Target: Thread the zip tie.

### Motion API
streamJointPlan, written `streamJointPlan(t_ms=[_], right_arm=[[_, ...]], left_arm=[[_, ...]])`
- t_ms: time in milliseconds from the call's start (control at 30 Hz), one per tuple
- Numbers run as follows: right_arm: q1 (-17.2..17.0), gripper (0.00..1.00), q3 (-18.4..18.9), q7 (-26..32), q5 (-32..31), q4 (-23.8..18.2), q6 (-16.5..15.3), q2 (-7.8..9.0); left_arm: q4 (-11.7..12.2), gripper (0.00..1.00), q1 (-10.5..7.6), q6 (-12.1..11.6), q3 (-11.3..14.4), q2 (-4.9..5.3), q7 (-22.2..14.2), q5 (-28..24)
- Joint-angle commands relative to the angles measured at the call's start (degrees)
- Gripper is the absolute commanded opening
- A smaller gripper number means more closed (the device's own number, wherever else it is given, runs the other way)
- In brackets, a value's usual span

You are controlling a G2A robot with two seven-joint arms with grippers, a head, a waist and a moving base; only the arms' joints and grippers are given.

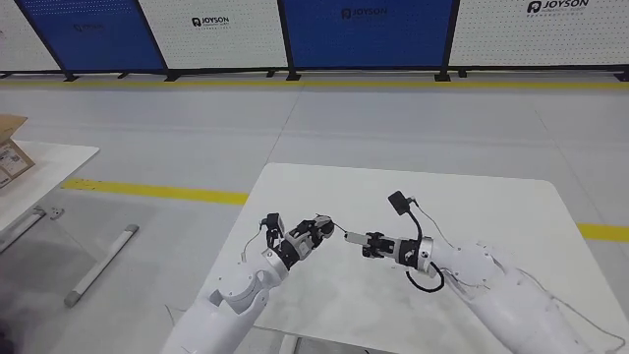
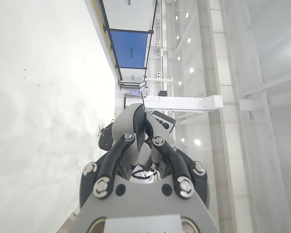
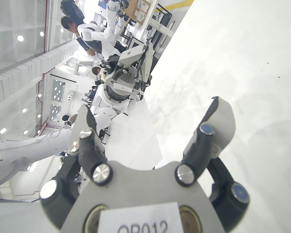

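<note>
Two grippers are held well above the near middle of the white table (image 1: 491, 206), tips facing and near each other, the left gripper (image 2: 143, 113) on the left and the right gripper (image 3: 150, 109) just to its right. The left one is clamped on the zip tie (image 2: 142, 101). This thin black strip runs between its ribbed pads (image 2: 140, 122) and pokes out past the tips, held off the table. The right gripper's fingers (image 3: 218, 115) are spread wide with nothing between them.

The tie looks very light, narrow and springy, so it will likely bend and flick rather than hold a straight line. Its smooth plastic may twist or slide in a loose pinch. A hold close to the free end, flat faces against the pads, should leave only a short, stiffer length to steer. Which end sticks out cannot be told, and the head is too small to make out.
</note>
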Motion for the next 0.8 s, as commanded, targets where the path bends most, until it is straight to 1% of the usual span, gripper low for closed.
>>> streamJointPlan(t_ms=[0, 100, 133, 167, 200, 233, 267, 300, 433, 633, 767], right_arm=[[-0.5, 1.00, 0.9, 0.7, 0.5, -0.1, -0.7, 0.12], [-1.0, 1.00, 1.9, 1.9, 0.6, -0.2, -0.9, 0.15], [-1.1, 0.85, 2.1, 2.2, 0.6, -0.2, -1.0, 0.13], [-1.3, 0.80, 2.4, 2.6, 0.8, -0.3, -1.0, 0.08], [-1.4, 0.66, 2.6, 2.9, 0.8, -0.2, -1.1, 0.05], [-1.4, 0.57, 2.8, 3.1, 0.8, -0.1, -1.0, 0.01], [-1.5, 0.53, 3.0, 3.4, 0.9, -0.1, -1.0, -0.03], [-1.5, 0.53, 3.2, 3.8, 1.0, 0.0, -0.9, -0.10], [-1.7, 0.45, 4.0, 4.6, 1.4, 0.4, -0.7, -0.38], [-1.6, 0.44, 4.7, 5.8, 1.4, 0.8, 0.0, -0.91], [-1.5, 0.43, 4.9, 6.4, 0.9, 0.8, 0.6, -1.30]], left_arm=[[0.0, 0.00, -0.06, 0.0, 0.3, -0.12, 0.0, -0.1], [-0.4, 0.00, 0.09, -0.2, 0.4, -0.19, -0.2, 0.0], [-0.6, 0.00, 0.18, -0.2, 0.3, -0.20, -0.3, 0.1], [-0.8, 0.00, 0.31, -0.2, 0.3, -0.21, -0.3, 0.3], [-1.0, 0.00, 0.42, -0.2, 0.3, -0.21, -0.3, 0.4], [-1.1, 0.00, 0.52, -0.3, 0.2, -0.21, -0.4, 0.6], [-1.3, 0.00, 0.65, -0.3, 0.2, -0.20, -0.5, 0.8], [-1.5, 0.00, 0.84, -0.3, 0.2, -0.20, -0.6, 1.0], [-2.0, 0.00, 1.37, -0.5, 0.0, -0.19, -1.0, 1.6], [-2.3, 0.00, 1.70, 0.2, -0.1, -0.22, -1.7, 1.8], [-2.7, 0.00, 1.97, 0.1, -0.2, -0.24, -1.7, 2.3]])
